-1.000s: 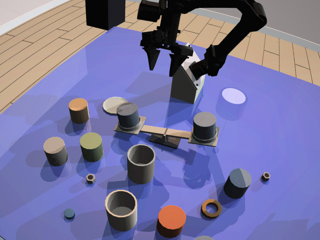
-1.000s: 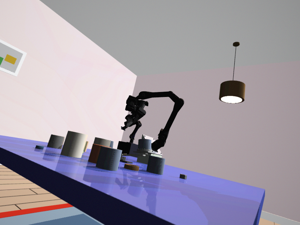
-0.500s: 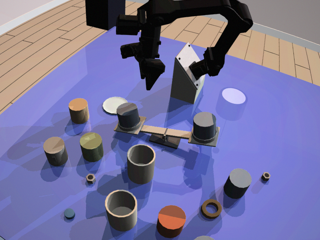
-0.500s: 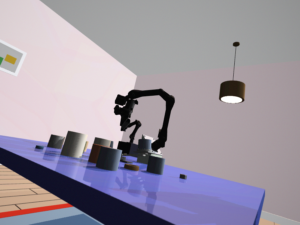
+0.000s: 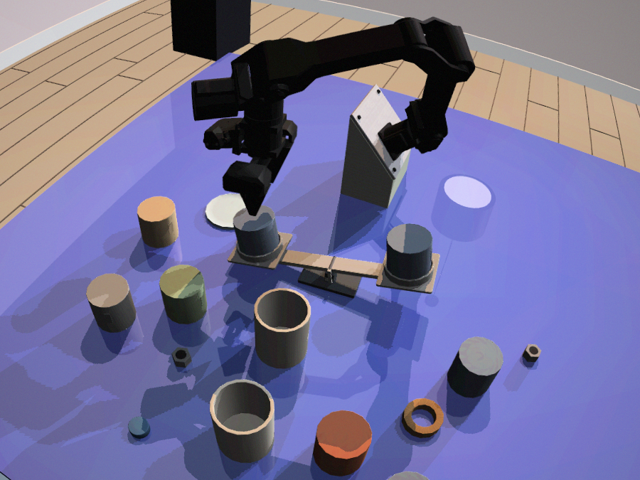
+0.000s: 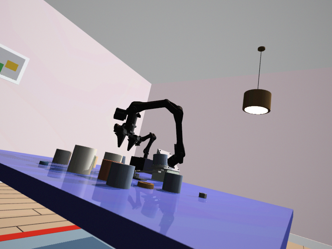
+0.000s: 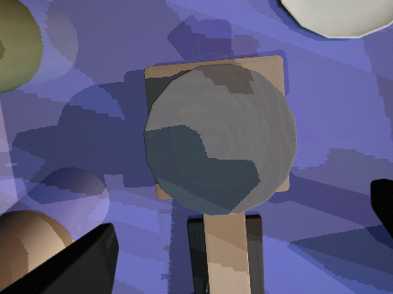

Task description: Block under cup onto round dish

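Note:
Two identical blue-grey cups stand on the end plates of the balance [image 5: 331, 262] [image 7: 226, 246]. The left cup [image 5: 257, 237] [image 7: 227, 128] is under my gripper; the right cup [image 5: 408, 253] [image 6: 159, 159] stands at the other end. The beam looks lower at its left end. The gripper [image 6: 124, 148] [image 7: 244, 204] is open and empty, pointing down over the left cup, its fingers apart. In the wrist view the left cup's top lies a little ahead of the line between the fingertips. The round dish [image 5: 222, 211] [image 7: 341, 6] is behind the left cup and bears nothing visible. The block is hidden.
An orange cylinder [image 5: 157, 221], a green cylinder [image 5: 183, 294] and a grey-brown one [image 5: 111, 303] stand left of the balance. An open container [image 5: 281, 336] stands in front of it. A red cylinder [image 5: 342, 443], an orange ring [image 5: 408, 427] and a dark cylinder [image 5: 473, 368] are nearer the front.

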You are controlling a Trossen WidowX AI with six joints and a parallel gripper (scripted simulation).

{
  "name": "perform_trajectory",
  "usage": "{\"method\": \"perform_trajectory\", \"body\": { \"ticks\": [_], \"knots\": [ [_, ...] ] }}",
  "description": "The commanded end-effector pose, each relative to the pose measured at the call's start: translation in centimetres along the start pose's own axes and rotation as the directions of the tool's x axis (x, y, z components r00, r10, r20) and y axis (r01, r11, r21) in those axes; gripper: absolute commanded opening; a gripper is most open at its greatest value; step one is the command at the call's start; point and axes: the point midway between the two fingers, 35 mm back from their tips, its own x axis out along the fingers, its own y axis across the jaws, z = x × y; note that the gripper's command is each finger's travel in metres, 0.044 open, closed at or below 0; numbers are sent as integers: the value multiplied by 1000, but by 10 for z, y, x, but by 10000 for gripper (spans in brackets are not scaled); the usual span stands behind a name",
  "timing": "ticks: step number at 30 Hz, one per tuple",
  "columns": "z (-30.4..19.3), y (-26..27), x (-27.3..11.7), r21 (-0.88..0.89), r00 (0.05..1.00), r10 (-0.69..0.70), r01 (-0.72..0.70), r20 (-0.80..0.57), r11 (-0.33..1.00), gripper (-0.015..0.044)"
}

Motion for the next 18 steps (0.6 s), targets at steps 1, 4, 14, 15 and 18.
{"method": "perform_trajectory", "body": {
  "ticks": [1, 4, 14, 15, 18],
  "knots": [
    [7, 5, 11, 82, 999, -42, 41, 8, 996, 440],
    [7, 5, 11, 82, 999, -42, 41, 8, 996, 440],
    [8, 5, 27, 82, 999, -42, 41, 8, 996, 440],
    [8, 5, 28, 82, 999, -42, 41, 8, 996, 440],
    [8, 5, 32, 82, 999, -42, 41, 8, 996, 440]
  ]
}}
